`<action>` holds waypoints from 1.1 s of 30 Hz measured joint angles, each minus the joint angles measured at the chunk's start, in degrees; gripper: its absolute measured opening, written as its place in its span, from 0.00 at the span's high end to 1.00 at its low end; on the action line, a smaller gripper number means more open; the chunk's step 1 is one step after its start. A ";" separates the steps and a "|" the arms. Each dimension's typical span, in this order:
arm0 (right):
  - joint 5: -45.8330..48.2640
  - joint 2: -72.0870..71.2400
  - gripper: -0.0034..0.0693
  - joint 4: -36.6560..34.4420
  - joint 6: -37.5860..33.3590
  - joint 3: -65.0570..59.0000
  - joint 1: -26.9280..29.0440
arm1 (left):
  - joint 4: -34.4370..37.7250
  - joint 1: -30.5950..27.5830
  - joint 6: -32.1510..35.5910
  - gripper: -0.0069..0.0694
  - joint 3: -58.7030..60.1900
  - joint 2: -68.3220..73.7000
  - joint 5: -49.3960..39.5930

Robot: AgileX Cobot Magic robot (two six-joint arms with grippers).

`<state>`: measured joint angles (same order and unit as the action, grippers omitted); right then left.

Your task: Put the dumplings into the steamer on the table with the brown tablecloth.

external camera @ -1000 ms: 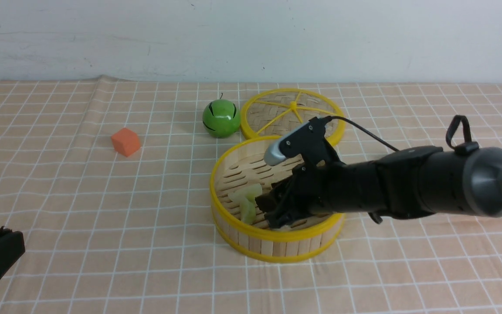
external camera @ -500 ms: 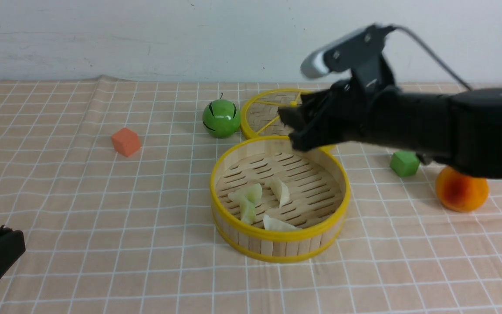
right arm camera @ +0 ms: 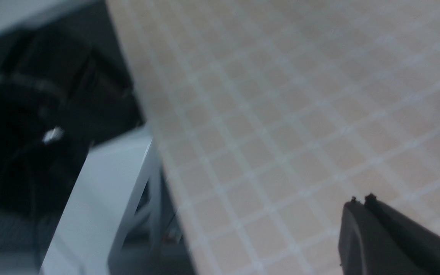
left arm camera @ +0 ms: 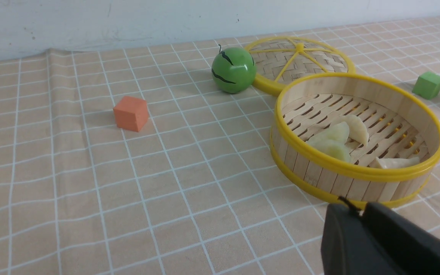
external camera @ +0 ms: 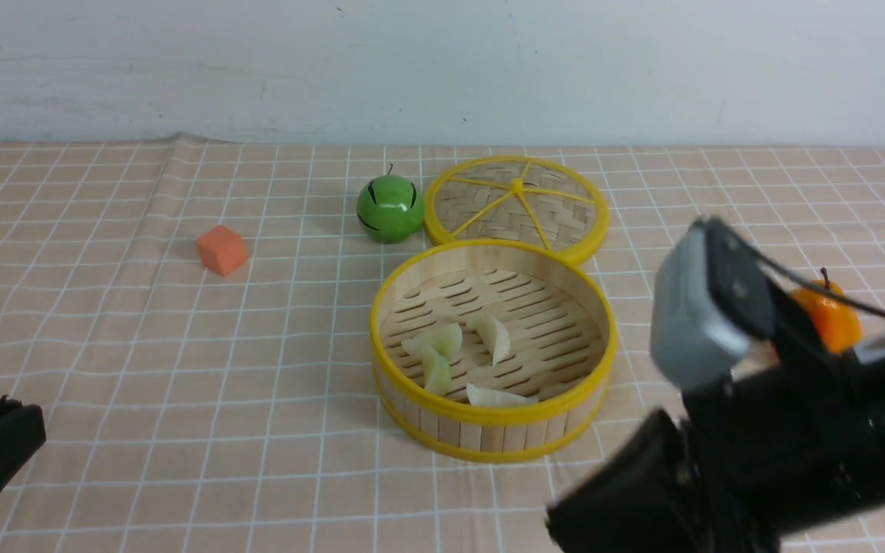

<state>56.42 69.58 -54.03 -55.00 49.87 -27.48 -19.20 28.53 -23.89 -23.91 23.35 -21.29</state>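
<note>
Right gripper [right arm camera: 360,199] clenched on nothing, its jaws pressed tip to tip, pulls back over the brown tablecloth [external camera: 143,346] to 5 o'clock of the steamer [external camera: 481,438], low at the near edge of the front view. A second ago it is down inside the basket with jaws spread; half a second ago it is lifted over the far rim; now it is clear of the bamboo and blurred with motion in its own wrist view.

Behind it, all four dumplings [external camera: 436,370] lie on the slatted floor: the two green ones touching at 9 o'clock of the floor, one white at the centre, and the last white dumpling [external camera: 498,396] against the wall at 6 o'clock, where the gripper was working.

Left gripper [left arm camera: 351,208] sits closed and empty at 8 o'clock of the steamer, well apart from it.

No dumpling shows on the table. The lid [external camera: 517,201] lies flat at 12 o'clock, touching the basket's far rim; a green ball [external camera: 390,209] sits at 11 o'clock, an orange cube [external camera: 221,250] at 10, an orange fruit [external camera: 826,315] at 3.

By the look of it, the dumplings are all in but the work goes on.
</note>
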 joint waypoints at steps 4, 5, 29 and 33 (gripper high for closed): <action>9.57 0.00 0.97 21.70 16.07 0.00 0.00 | 0.00 0.00 0.00 0.83 0.00 0.00 0.00; 10.22 0.00 0.97 23.91 17.97 0.00 0.00 | 0.00 0.00 0.00 0.83 0.00 0.00 0.00; -35.92 -53.95 0.95 58.70 60.21 -27.49 0.00 | 0.00 0.00 0.00 0.81 0.00 0.00 0.00; -36.69 -55.71 0.95 58.77 60.28 -29.78 0.00 | 0.00 0.00 0.00 0.81 0.00 0.00 0.00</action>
<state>19.72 13.87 4.74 5.27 20.09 -27.48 -19.20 28.53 -23.89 -23.91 23.35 -21.29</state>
